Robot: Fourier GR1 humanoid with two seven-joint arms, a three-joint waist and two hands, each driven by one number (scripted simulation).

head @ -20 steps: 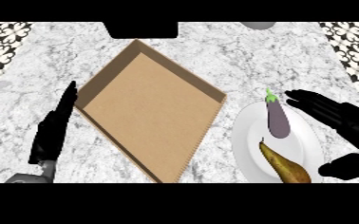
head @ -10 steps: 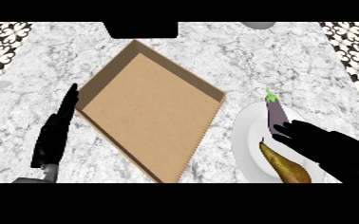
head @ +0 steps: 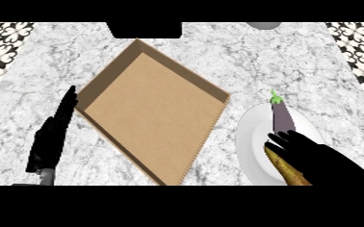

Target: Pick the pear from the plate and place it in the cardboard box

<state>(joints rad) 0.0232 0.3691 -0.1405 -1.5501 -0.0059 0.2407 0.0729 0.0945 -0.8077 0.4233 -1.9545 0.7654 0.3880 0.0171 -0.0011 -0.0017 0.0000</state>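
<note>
A brownish-yellow pear (head: 283, 170) lies at the near side of a white plate (head: 249, 142), at the lower right in the head view. A purple eggplant (head: 283, 116) with a green stem lies on the same plate, just beyond the pear. My right hand (head: 320, 161) hangs over the pear's right side and hides part of it; its fingers are still fairly straight and reach the eggplant's near end. The open cardboard box (head: 153, 110) sits left of the plate, turned like a diamond. My left hand (head: 51, 137) rests open at the box's left edge.
The counter is white marble. A dark block (head: 144, 29) sits at the far edge behind the box. A grey round object (head: 265, 25) shows at the far right edge. Patterned black-and-white tiles (head: 14, 41) flank both far corners.
My right hand has moved from the plate's right side down and left onto the pear, now covering part of it. The left hand, box and eggplant have stayed put.
</note>
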